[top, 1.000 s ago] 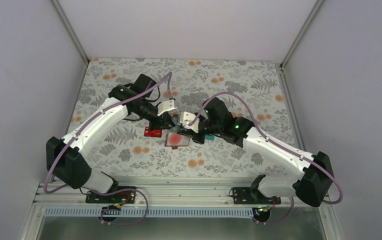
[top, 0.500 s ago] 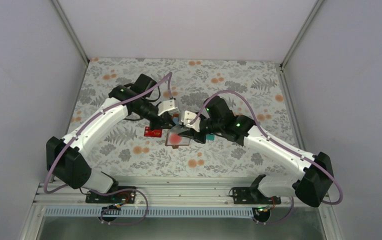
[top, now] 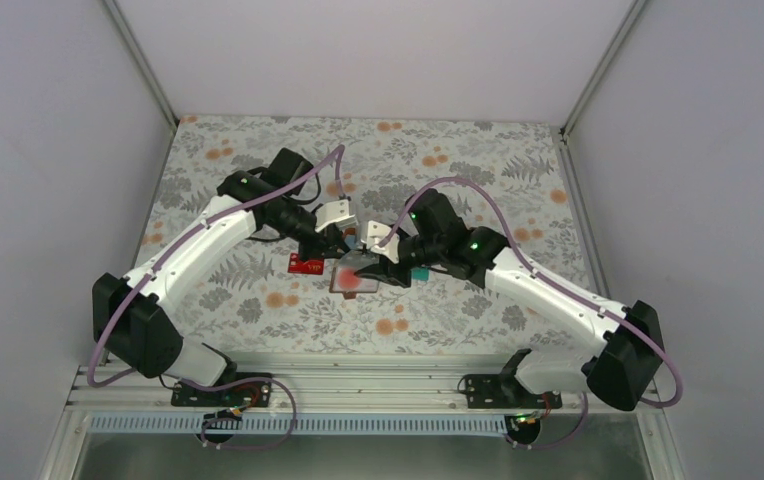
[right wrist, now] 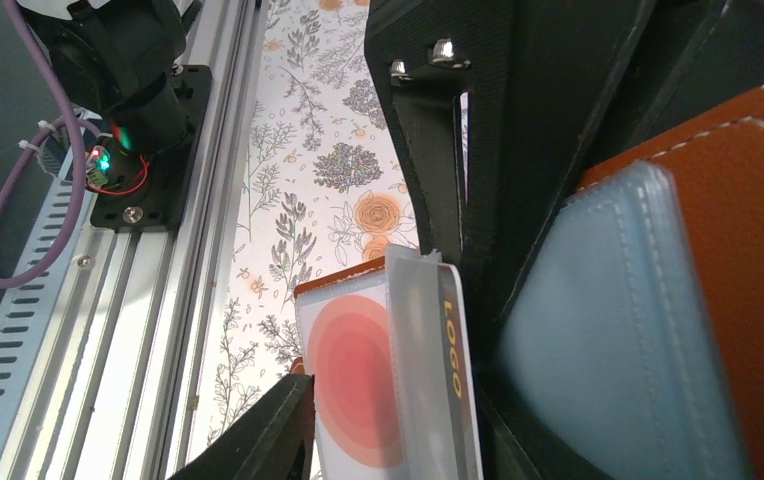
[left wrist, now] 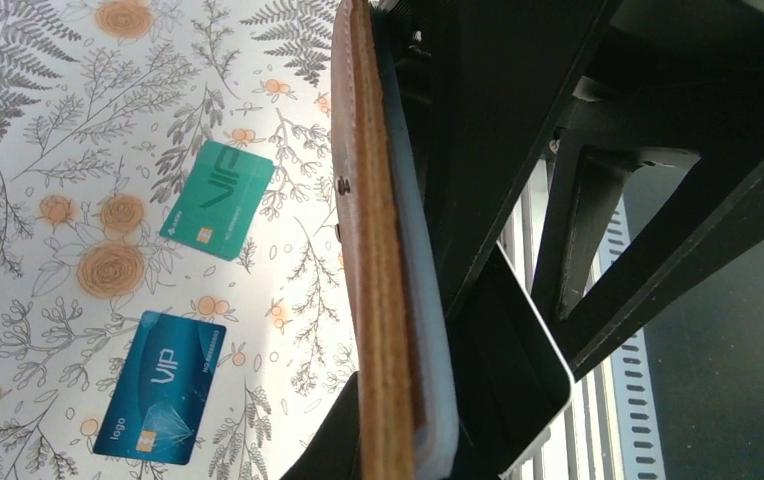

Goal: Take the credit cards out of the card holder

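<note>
Card holder (top: 356,272) of brown leather with pale grey-blue inner pockets was held open in the air above the middle of the flower-patterned table (top: 478,310), between the two arms. The left gripper (top: 334,240) pinched one leather flap, which its wrist camera showed edge-on with a black finger against each face. The right gripper (top: 371,262) had its fingers on either side of a clear pocket leaf showing the red-white card (right wrist: 358,375), with a gold-lettered card edge (right wrist: 450,365) beside it; whether it was clamped could not be told. A teal plastic card (left wrist: 218,198) and a blue plastic card (left wrist: 163,386) lay flat on the table, apart from each other. A red card (top: 306,264) lay just left of the holder.
</note>
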Robot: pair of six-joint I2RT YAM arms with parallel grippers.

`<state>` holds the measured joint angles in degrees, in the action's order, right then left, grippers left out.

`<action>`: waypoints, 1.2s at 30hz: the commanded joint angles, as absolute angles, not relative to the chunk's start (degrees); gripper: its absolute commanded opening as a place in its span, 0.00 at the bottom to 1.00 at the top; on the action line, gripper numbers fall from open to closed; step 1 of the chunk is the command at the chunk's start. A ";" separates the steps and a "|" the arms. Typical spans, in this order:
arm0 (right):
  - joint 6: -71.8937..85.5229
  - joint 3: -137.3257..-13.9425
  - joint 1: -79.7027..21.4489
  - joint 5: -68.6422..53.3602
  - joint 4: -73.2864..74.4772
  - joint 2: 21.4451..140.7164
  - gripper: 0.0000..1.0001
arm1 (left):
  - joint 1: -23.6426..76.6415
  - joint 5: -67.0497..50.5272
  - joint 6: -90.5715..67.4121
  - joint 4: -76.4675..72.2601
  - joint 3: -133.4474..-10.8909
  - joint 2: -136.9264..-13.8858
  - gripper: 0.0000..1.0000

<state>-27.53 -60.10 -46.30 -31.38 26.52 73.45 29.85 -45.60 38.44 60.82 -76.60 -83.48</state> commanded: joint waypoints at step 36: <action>-34.16 -56.78 -48.90 -25.67 26.99 74.10 0.34 | 30.78 -52.51 40.65 63.48 -78.30 -83.13 0.03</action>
